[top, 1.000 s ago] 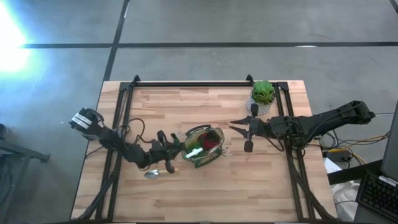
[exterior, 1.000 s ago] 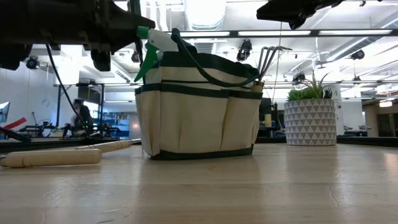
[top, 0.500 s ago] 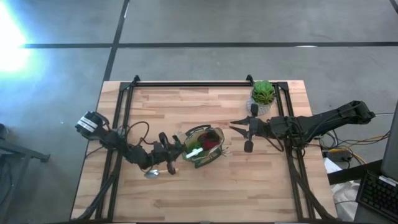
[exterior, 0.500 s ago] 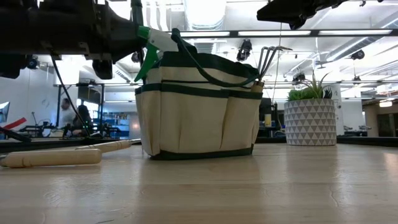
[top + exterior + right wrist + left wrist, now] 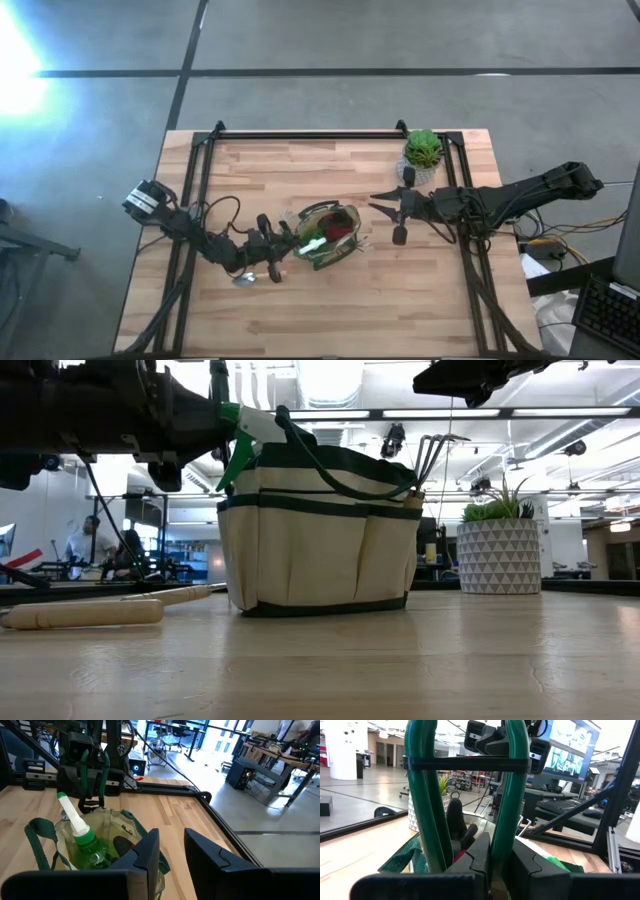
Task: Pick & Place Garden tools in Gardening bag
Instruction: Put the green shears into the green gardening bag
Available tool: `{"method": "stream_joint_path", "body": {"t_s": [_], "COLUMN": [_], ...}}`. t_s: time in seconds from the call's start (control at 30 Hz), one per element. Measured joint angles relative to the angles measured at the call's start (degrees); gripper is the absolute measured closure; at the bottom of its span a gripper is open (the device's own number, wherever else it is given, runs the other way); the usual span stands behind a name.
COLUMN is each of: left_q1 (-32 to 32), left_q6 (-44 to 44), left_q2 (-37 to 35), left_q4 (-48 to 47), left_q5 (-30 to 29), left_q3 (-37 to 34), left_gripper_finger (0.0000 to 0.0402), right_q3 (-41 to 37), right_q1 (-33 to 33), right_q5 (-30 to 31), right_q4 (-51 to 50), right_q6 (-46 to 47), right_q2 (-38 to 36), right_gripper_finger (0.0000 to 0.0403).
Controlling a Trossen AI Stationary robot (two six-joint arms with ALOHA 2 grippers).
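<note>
Nudged the left gripper (image 5: 285, 243) slightly closer to the bag (image 5: 326, 235) at mid-table within the last second; seemingly pinched now on a green handle (image 5: 427, 795). Kept the right gripper (image 5: 172, 840) slightly open, empty, toward the right edge. Left the trowel (image 5: 243, 279) lying on the table toward the front edge, so probably steadying the bag, with that tool not yet packed.

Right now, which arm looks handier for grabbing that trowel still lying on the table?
Probably the left. Its left gripper sits at the bag's left edge, with the trowel just beside it. The right gripper hovers on the bag's far side, so it would have to reach across.
</note>
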Motion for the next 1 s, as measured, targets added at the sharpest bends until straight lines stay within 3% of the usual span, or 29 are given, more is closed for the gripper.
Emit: {"method": "stream_joint_path", "body": {"t_s": [1.0], "left_q1": [1.51], "left_q6": [0.94], "left_q2": [-0.02], "left_q4": [-3.52], "left_q5": [3.39], "left_q3": [-0.35], "left_gripper_finger": [0.0365], "right_q3": [0.00], "right_q1": [0.01], "right_q5": [1.49], "right_q4": [0.05], "right_q6": [-0.22], "right_q2": [0.00], "right_gripper_finger": [0.0326]}}
